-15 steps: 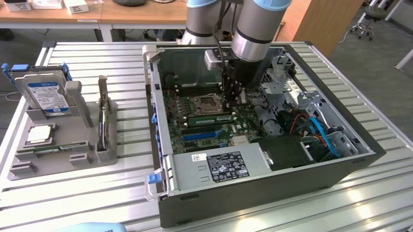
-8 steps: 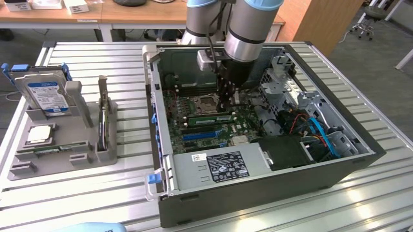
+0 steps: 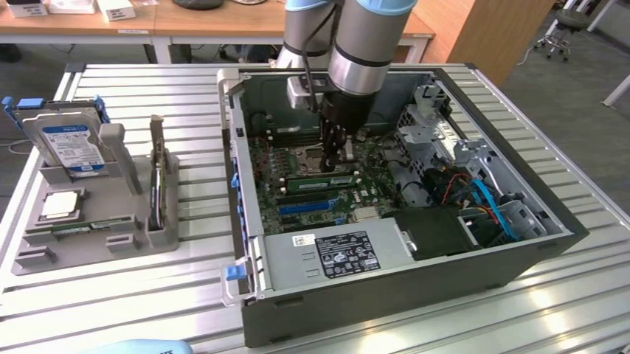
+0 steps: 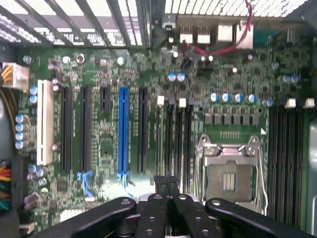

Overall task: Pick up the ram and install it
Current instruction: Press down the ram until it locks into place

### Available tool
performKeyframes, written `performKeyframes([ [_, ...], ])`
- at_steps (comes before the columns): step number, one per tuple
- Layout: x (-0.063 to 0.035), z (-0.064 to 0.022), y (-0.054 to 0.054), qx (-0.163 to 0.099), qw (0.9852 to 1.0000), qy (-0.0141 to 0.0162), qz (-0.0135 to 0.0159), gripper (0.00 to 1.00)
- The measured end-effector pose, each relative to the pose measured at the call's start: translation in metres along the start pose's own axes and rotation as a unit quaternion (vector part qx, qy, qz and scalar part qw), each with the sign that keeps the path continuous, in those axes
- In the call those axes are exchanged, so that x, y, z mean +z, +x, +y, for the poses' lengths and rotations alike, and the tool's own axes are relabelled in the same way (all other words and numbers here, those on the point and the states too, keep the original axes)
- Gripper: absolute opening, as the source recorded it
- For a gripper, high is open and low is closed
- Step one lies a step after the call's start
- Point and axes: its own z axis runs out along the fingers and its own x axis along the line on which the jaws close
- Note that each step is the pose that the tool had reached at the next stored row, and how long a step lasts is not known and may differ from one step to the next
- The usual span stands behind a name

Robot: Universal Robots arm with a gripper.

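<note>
Gripper (image 3: 341,158) fingers (image 4: 157,186) are pressed together, empty, low inside the open computer case (image 3: 492,284) just above the motherboard (image 4: 198,89). Just below it in the exterior view the ram (image 3: 320,181) stands on edge in a slot, long axis across the board. Empty processor socket (image 4: 229,176) sits beside; a tray (image 3: 59,254) lies outside.

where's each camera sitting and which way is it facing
Exterior view: off the arm, high above the slatted table, looking down into the open computer case; the arm reaches down into it, its gripper over the motherboard, beside an installed green memory stick.
Wrist view: on the wrist, facing the motherboard at close range; the shut gripper and its black linkages fill the foreground near the empty processor socket.
Shared: the motherboard and the gripper.
</note>
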Motion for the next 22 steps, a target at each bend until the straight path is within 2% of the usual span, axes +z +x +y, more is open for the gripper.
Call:
performKeyframes([
  [11,0.0014,0.0233,0.000,0.000,1.0000,0.0000,0.0000,0.10],
  [22,0.0014,0.0245,0.002,0.000,1.0000,0.0000,0.0000,0.10],
])
